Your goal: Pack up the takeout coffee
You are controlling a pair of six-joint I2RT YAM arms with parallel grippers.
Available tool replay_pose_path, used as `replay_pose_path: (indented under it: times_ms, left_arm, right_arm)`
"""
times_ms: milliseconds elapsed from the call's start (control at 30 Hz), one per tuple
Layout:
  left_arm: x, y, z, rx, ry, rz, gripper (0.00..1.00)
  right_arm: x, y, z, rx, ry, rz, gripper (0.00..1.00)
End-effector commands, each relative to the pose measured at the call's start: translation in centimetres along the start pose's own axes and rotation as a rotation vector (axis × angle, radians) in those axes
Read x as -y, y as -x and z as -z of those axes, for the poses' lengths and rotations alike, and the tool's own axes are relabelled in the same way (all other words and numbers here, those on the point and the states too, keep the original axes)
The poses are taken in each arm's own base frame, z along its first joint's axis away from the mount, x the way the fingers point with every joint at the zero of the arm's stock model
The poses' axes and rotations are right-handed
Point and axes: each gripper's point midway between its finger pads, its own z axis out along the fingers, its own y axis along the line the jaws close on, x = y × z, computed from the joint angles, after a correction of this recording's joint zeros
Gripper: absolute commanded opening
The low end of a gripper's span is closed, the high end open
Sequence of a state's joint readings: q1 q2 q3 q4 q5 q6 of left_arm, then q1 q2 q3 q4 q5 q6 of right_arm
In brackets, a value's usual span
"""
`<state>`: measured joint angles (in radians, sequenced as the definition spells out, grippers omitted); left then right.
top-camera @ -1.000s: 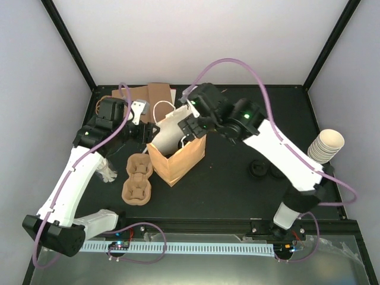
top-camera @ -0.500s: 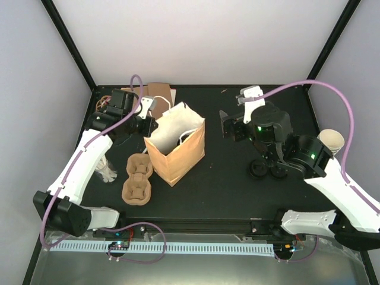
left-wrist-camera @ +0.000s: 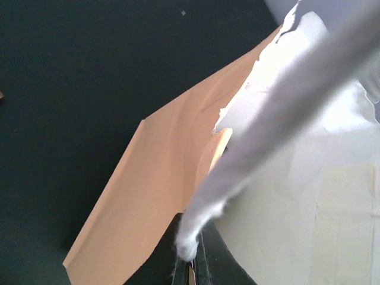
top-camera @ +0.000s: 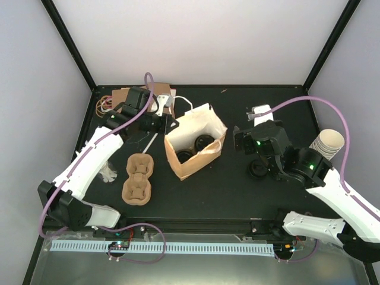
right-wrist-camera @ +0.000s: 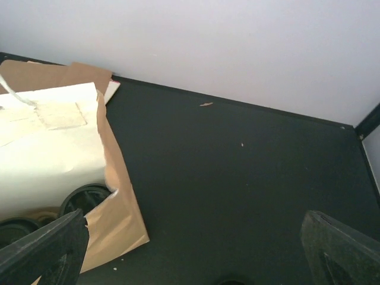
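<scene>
Moved since a second ago: right arm, out of the paper bag and back to its own side; left claw, from gaping to shut; bag, slid a little to the right, mouth pulled wider so that its floor shows from above.

Item 1, left claw. Pinched tight on the bag's paper rim at the back-left corner. Purpose, as I judge it: to keep the mouth spread and the bag from folding or toppling while cups go in.

Item 2, right claw. Fingers as far apart as they go, nothing between them, hovering over the counter between the bag and the coffee not yet packed. Wide, I reckon, to be ready for the next cup.

Item 3, coffee, packed. Two in the bag: back cup and near cup, close together on the bag's floor. Round black lids face up toward the overhead camera, so I take the long axis of each to stand up-and-down, mouth end uppermost.

Item 4, coffee, unpacked. Loose cup on the counter just beside my right arm, lid up, partly hidden; how many stand there I cannot tell.

Item 5, sundries. Pulp tray lying left of the bag, apart from it. Stack of cream cups at the right edge, well apart.
</scene>
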<state>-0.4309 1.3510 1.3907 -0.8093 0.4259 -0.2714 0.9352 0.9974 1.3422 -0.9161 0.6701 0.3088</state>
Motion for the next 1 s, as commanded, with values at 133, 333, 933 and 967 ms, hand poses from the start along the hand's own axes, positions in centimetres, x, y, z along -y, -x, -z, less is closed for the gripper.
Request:
replay_pose_path:
  times_ms: [133,333,933,967]
  left_arm:
    - [2.8,5.7,-2.0,0.165,-0.127,0.138,0.02]
    - [2.6,5.6,-4.5,0.14,-0.121,0.137,0.07]
    - [0.9,5.1,8.4,0.314,0.115,-0.005,0.92]
    - [-0.5,4.5,8.8,0.306,0.167,0.005,0.92]
  right_arm:
    - [3.1,-0.8,1.3,0.026,-0.085,-0.057,1.0]
    - [3.5,-1.3,1.6,0.017,-0.086,-0.059,1.0]
    - [3.5,-0.4,2.1,0.076,-0.059,-0.076,1.0]
    - [3.4,-0.4,2.1,0.081,-0.052,-0.08,1.0]
